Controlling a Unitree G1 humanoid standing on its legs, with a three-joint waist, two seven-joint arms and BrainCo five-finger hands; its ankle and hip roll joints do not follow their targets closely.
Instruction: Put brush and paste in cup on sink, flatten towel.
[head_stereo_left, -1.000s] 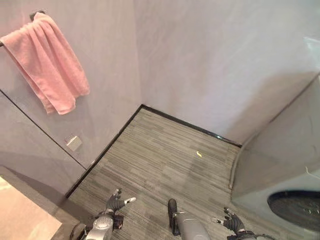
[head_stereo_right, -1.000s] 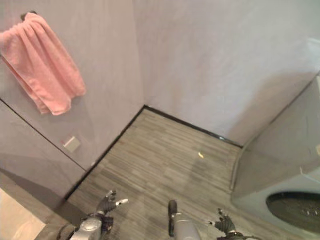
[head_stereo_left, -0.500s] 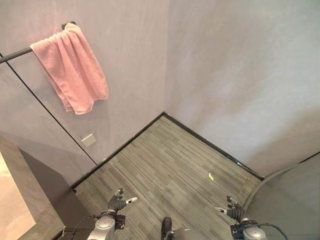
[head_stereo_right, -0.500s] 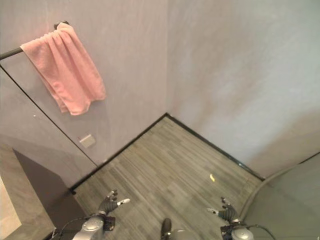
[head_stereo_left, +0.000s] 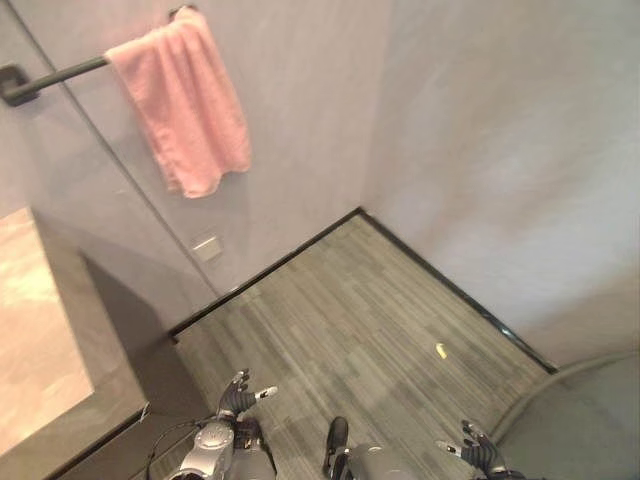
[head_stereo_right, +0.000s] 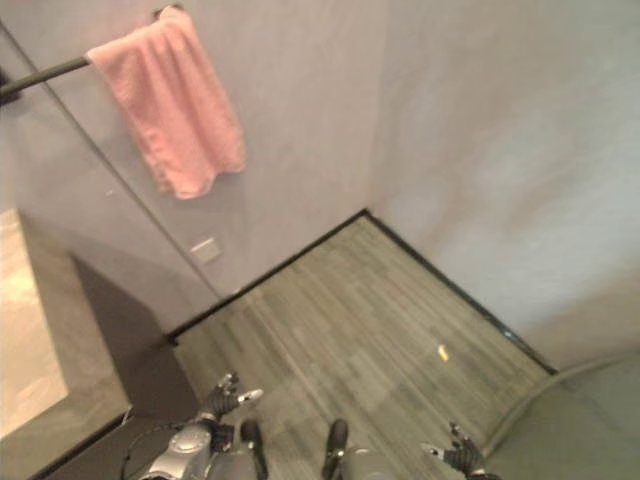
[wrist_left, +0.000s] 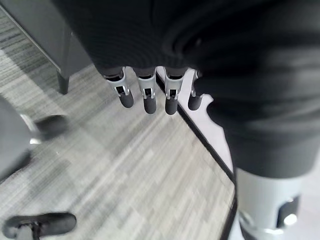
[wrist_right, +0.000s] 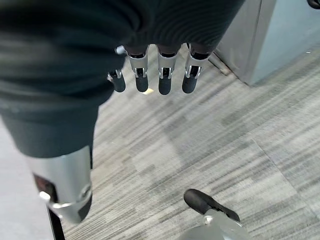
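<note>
Counter (head_stereo_left: 40, 330): pale stone top at the far left, with a dark front below it.
Rail (head_stereo_left: 55, 75): dark bar on the grey wall, up at the left.
Towel (head_stereo_left: 185, 100): pink, hung bunched over the right end of the rail, its folds gathered and its lower edge uneven; touched by neither hand.
Wall plate (head_stereo_left: 206, 248): small pale plate low on the wall, below the towel.
Left hand (head_stereo_left: 240, 398): low at the left over the floor, well apart from the towel; fingers straight and a little spread, thumb out to the side, holding nothing. Its wrist view shows the fingers (wrist_left: 145, 97) in a row, extended over the planks.
Floor (head_stereo_left: 360, 310): grey wood-look planks with a dark skirting along both walls.
Yellow scrap (head_stereo_left: 440, 350): small bit lying on the floor, towards the right.
Right hand (head_stereo_left: 478, 455): low at the right, fingers straight and spread, empty. Its wrist view shows the fingers (wrist_right: 165, 75) extended above the floor.
</note>
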